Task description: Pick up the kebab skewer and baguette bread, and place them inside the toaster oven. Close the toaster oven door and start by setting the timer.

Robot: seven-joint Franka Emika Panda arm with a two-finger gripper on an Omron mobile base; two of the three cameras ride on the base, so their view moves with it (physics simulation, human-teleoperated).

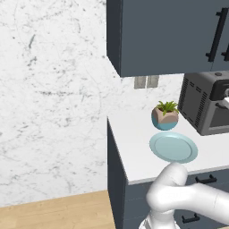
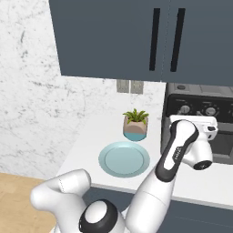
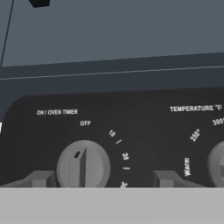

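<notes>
Fingers (image 3: 41,179) stood wide apart, one on each side of the timer knob (image 3: 83,165) low in our hand view, holding nothing, so we could pinch and turn it. The toaster oven (image 1: 202,107) sat at the right.

- The toaster oven (image 2: 200,123) stood on the table (image 1: 134,134), at its right, under the wall cabinets (image 2: 136,41).
- A potted plant (image 1: 165,115) stood on the table just left of the toaster oven, near the back wall.
- A plate (image 1: 173,147) lay on the table in front of the potted plant, near the front edge.
- Two wall outlets (image 2: 129,86) sat on the wall behind the potted plant, below the wall cabinets.
- The end effector (image 3: 101,179) stood before the toaster oven's control panel, one fingertip on each side of the timer knob (image 3: 83,165).
- A temperature knob (image 3: 218,164) sat to the right of the timer knob.
</notes>
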